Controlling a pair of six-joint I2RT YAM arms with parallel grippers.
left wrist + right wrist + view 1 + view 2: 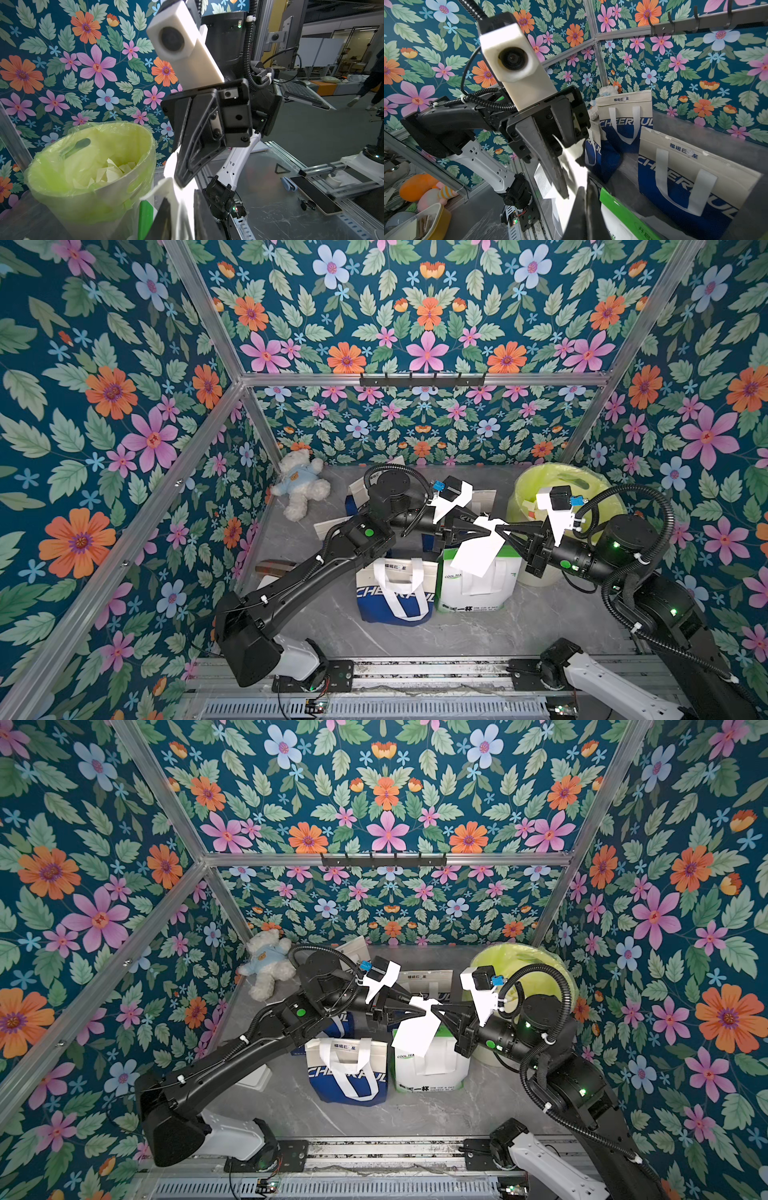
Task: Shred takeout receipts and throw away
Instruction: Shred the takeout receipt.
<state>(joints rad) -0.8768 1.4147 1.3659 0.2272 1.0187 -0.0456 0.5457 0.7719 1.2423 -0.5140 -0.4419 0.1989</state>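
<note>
A white takeout receipt [478, 553] hangs in the air above the bags, in both top views [415, 1038]. My two grippers meet tip to tip at its top edge. The left gripper [484, 526] is part open around the paper on the left, and in its wrist view the slip [182, 209] fills the narrow gap between the dark fingers [164, 218]. The right gripper [505, 529] is shut on the same receipt from the right, its fingers [581, 209] almost touching. Torn white scraps [112, 172] lie in the green-lined bin [552, 489] at the back right.
Below the grippers a blue-and-white bag [395, 593] and a green-and-white bag [482, 593] stand side by side. More blue bags [625, 116] stand behind them. A white teddy bear [301, 485] lies at the back left. A hook rail [422, 379] is on the back wall.
</note>
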